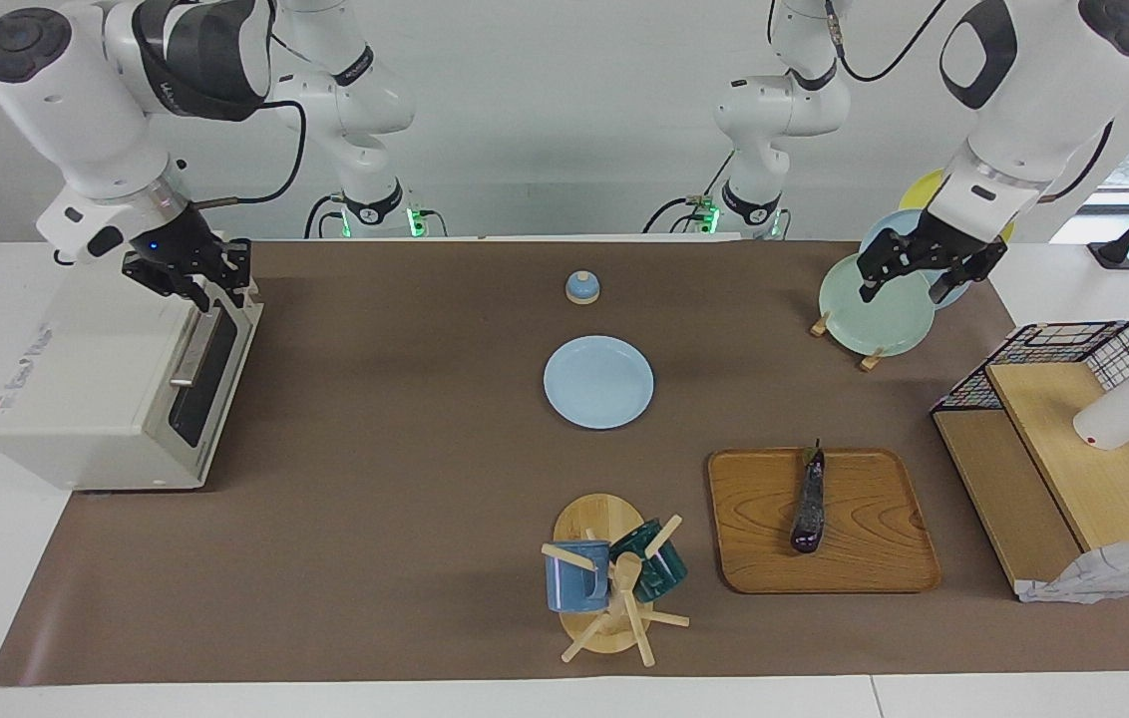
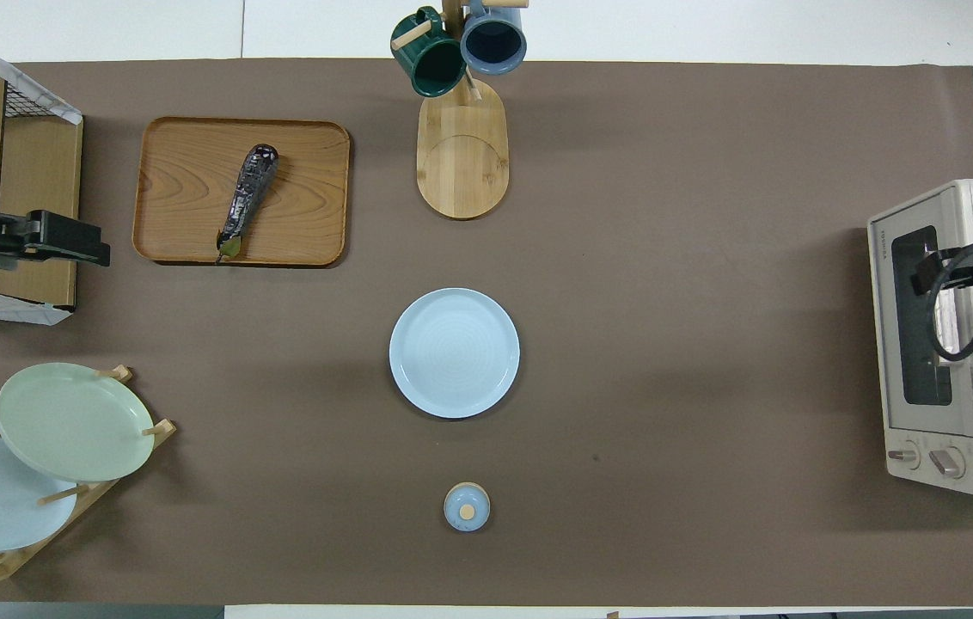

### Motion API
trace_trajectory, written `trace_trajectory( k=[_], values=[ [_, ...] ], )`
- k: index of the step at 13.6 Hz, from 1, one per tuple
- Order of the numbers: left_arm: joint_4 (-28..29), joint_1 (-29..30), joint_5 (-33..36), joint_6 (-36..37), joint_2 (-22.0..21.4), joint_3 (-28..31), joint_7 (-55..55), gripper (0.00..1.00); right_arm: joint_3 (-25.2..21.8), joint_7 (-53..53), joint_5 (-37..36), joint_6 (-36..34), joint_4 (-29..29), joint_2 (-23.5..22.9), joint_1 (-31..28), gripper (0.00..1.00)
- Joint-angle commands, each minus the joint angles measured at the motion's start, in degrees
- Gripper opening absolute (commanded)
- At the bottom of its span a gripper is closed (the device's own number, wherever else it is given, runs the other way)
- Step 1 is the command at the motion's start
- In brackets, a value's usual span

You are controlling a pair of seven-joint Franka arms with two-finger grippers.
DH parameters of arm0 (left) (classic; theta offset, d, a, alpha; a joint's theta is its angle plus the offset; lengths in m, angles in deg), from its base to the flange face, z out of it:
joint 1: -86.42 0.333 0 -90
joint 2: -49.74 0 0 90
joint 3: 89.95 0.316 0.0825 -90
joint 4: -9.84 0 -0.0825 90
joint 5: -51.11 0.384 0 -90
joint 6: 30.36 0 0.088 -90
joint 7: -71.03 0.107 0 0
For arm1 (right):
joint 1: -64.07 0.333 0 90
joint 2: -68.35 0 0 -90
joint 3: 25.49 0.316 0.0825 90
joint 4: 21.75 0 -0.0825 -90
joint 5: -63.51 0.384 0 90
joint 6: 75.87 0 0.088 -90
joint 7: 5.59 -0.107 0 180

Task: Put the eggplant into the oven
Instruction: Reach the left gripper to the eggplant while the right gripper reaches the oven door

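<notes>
The dark purple eggplant (image 1: 809,504) (image 2: 247,196) lies on a wooden tray (image 1: 874,558) (image 2: 297,172) toward the left arm's end of the table. The cream-white oven (image 1: 96,399) (image 2: 968,344) stands at the right arm's end with its glass door closed. My right gripper (image 1: 208,296) (image 2: 923,275) is shut just above the oven's bar handle (image 1: 193,349). My left gripper (image 1: 904,284) (image 2: 100,249) hangs open and empty in the air by the wire-and-wood shelf.
A light blue plate (image 1: 597,382) lies mid-table, with a small blue knobbed lid (image 1: 581,287) nearer to the robots. A mug tree (image 1: 614,588) with two mugs stands beside the tray. The plate rack (image 1: 874,309) and a wire-and-wood shelf (image 1: 1073,449) stand at the left arm's end.
</notes>
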Motion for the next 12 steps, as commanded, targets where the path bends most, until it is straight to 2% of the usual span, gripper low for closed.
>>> trace_trajectory(
  k=[1, 3, 6, 12],
  values=[
    [-1.9, -1.7, -0.8, -7.8, 7.5, 0.2, 0.7, 1.00, 0.3, 1.1, -0.9, 4.2, -5.6, 1.9, -1.2, 0.00],
    [-2.3, -2.3, -1.2, -12.7, 12.3, 0.0, 1.2, 1.00, 0.2, 1.0, -1.1, 6.4, -7.2, 1.3, -2.2, 0.00],
    [-2.4, -2.4, -1.3, -16.7, 16.3, 0.0, 5.6, 1.00, 0.3, 1.2, -2.0, 9.3, -9.4, 0.9, -4.1, 0.00],
    [-2.2, -2.6, -0.9, -21.3, 19.3, 0.1, 10.3, 1.00, 0.4, 0.9, -2.0, 9.5, -11.7, 0.9, -4.5, 0.00]
  ],
)
